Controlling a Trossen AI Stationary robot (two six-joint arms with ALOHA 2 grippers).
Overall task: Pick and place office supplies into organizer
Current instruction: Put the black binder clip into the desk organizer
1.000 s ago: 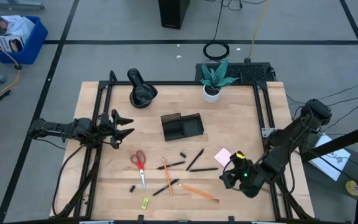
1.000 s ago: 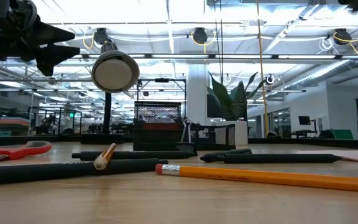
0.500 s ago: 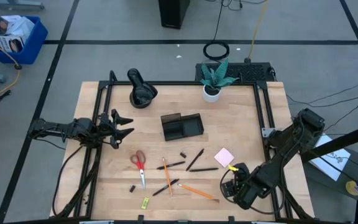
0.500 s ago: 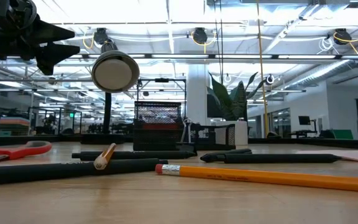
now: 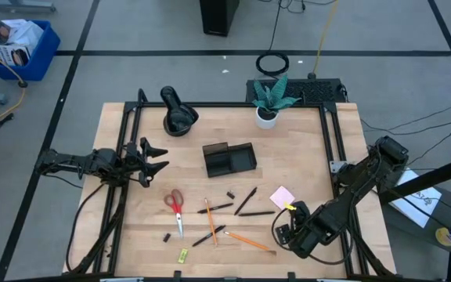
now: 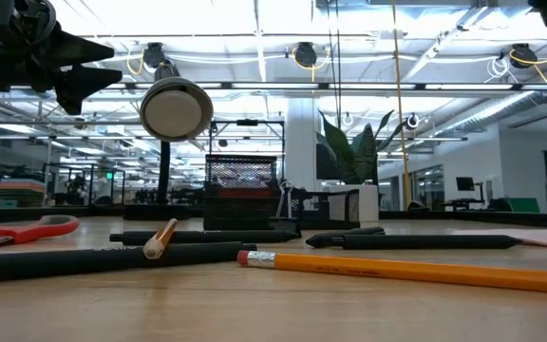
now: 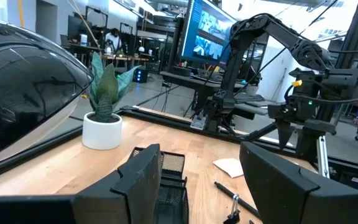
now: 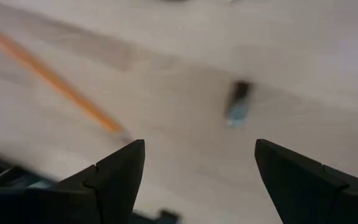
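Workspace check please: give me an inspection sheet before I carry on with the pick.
Surface: wooden table, dry, no spills seen.
Job's things: organizer mid-table, looks empty; scissors, sticky-note pad, pencils, pens and clips all loose on the table.
Clutter: black lamp, potted plant at the far edge.
Grippers: left gripper open, at the table's left edge; right gripper open, low by the orange pencil.
Cables: coil on the floor.
Surroundings: blue bin on the floor; no people near.
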